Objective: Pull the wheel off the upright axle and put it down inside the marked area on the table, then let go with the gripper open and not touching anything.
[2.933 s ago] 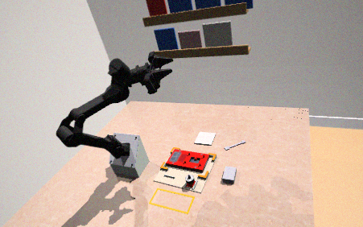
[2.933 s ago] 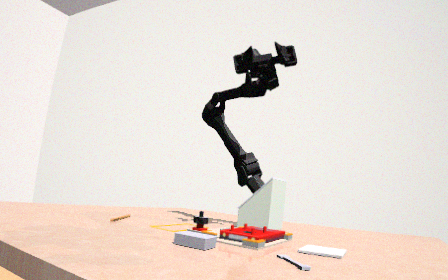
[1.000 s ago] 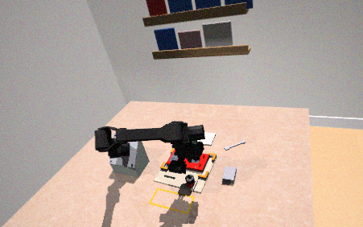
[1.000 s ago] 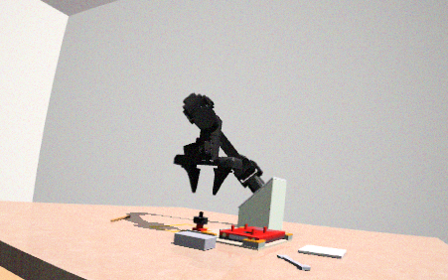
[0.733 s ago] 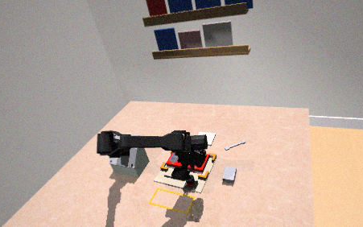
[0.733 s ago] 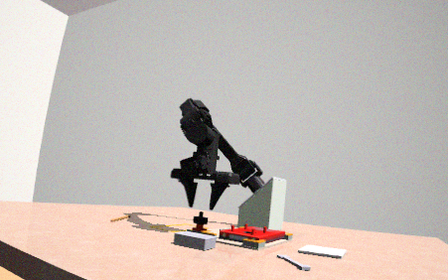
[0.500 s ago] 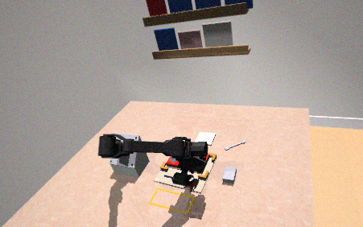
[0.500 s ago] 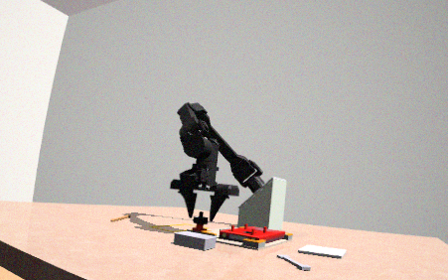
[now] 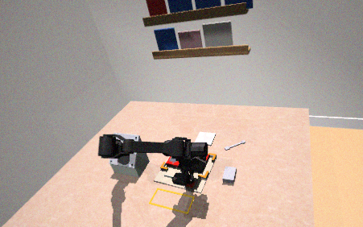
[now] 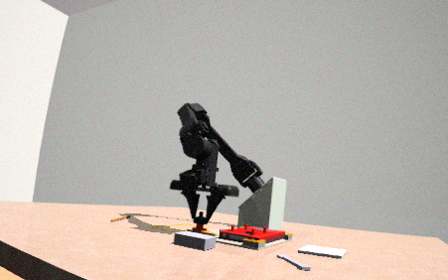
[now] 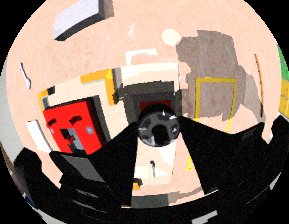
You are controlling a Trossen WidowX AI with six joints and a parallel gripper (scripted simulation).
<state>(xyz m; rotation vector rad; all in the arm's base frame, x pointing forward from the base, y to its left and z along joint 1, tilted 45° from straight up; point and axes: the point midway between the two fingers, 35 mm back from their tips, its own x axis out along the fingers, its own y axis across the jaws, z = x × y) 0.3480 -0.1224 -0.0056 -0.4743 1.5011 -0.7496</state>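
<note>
The dark round wheel [image 10: 201, 216] [image 11: 158, 129] sits flat on its upright axle over a small red base [image 10: 200, 227] at the front of the cream board. My gripper [image 10: 201, 219] [image 11: 158, 123] points straight down, with one finger against each side of the wheel; it appears shut on it. The axle is mostly hidden by the wheel and fingers. The marked area, a yellow outline [image 9: 154, 196] [image 11: 197, 100], lies on the table beside the cream board, with the arm's shadow across part of it.
A red plate [image 10: 253, 232] [image 11: 90, 117] with pegs and orange corner brackets lies beside the axle. A grey block [image 9: 229, 173] [image 10: 194, 240] [image 11: 80, 17] lies near the cream board [image 9: 161, 182]. A wrench [image 9: 235, 145] [image 10: 293, 262] and a white pad [image 9: 206, 138] [image 10: 323, 251] lie farther off.
</note>
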